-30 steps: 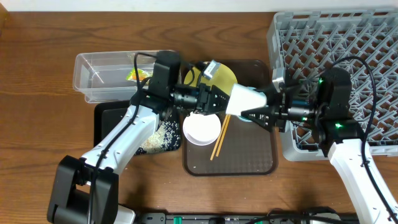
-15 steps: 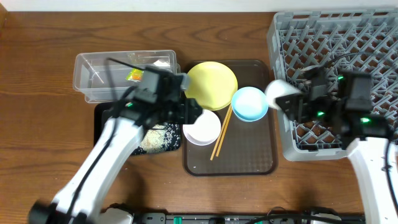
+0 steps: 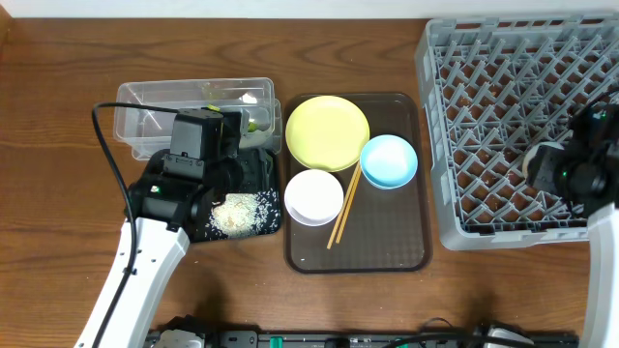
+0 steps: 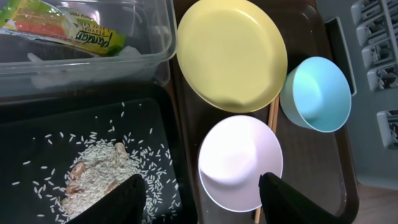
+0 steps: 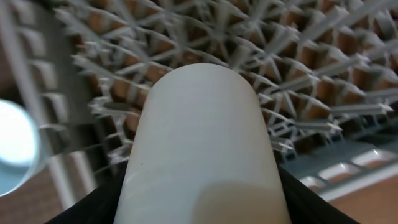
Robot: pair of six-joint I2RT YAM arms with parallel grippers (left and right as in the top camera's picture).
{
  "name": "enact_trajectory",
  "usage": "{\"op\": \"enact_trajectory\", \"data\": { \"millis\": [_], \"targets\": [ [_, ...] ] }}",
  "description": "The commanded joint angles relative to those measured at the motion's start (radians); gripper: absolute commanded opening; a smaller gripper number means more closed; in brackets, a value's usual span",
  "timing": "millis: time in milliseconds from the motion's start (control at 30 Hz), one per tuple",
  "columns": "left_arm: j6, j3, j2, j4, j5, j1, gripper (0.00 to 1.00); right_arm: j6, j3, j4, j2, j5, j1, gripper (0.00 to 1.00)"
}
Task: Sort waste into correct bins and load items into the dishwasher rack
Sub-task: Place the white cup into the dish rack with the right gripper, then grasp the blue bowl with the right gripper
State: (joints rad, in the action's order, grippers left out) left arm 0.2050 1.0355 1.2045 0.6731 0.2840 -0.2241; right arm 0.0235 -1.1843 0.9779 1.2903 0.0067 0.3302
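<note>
Over on the right, holding the small white cup (image 5: 200, 124) tight between the two dark fingers (image 5: 109, 202) of the right gripper (image 5: 202, 193), up above the grid floor of the big grey rack (image 3: 503, 87), toward its right side (cannot tell if touching the floor or not). On the left, open wide with nothing held: the left gripper (image 4: 200, 190), hanging over the edge where the black tray (image 4: 31, 137) meets the brown tray (image 3: 387, 246). In the black tray, a heap of white rice (image 4: 93, 177) with loose grains all round. Just behind, in the clear tub (image 3: 145, 121), the green and yellow and orange wrapper (image 4: 59, 25) lying flat, plus a bit of white paper (image 3: 250, 98). On the brown tray, three round things close together: the yellow plate (image 3: 327, 131) at the back, the light-blue bowl (image 3: 388, 160) just beside at the right, the white bowl (image 3: 313, 197) in front. Between the two bowls, lying slanted, the thin wooden chopsticks (image 3: 342, 209), top end right by the plate's rim. Both bowls right way up and empty.
</note>
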Motion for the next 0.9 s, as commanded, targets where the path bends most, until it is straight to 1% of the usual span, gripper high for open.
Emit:
{"op": "enact_trajectory", "data": {
  "millis": [0,200,333,400,433,467,500,667,800,867],
  "targets": [
    [-0.009,0.021,0.003,0.002,-0.016,0.004,0.62,0.024,-0.013,0.010,0.080,0.034,0.019,0.49],
    [-0.010,0.020,0.003,0.027,-0.016,0.004,0.62,0.028,-0.013,0.006,0.219,0.042,0.020,0.48],
    [-0.010,0.019,0.003,0.034,-0.016,0.004,0.62,0.032,-0.013,-0.019,0.288,0.049,0.020,0.50],
    [-0.010,0.019,0.003,0.034,-0.016,0.004,0.62,0.032,-0.013,-0.030,0.301,0.041,0.020,0.55],
    [-0.010,0.019,0.003,0.034,-0.016,0.004,0.62,0.032,-0.013,-0.032,0.301,0.033,0.020,0.59],
    [-0.010,0.019,0.003,0.034,-0.016,0.004,0.62,0.032,-0.013,-0.032,0.298,0.015,0.020,0.66],
    [-0.010,0.019,0.003,0.034,-0.016,0.004,0.62,0.032,-0.014,-0.031,0.292,-0.003,0.020,0.99],
    [-0.010,0.019,0.003,0.035,-0.016,0.004,0.62,0.024,-0.016,-0.027,0.233,-0.117,0.020,0.99],
    [-0.010,0.019,0.003,0.061,-0.016,0.004,0.62,-0.008,-0.043,-0.036,0.154,-0.304,0.020,0.99],
    [-0.010,0.019,0.003,0.077,-0.016,0.004,0.62,-0.013,-0.058,-0.058,0.116,-0.400,0.013,0.92]
  ]
}}
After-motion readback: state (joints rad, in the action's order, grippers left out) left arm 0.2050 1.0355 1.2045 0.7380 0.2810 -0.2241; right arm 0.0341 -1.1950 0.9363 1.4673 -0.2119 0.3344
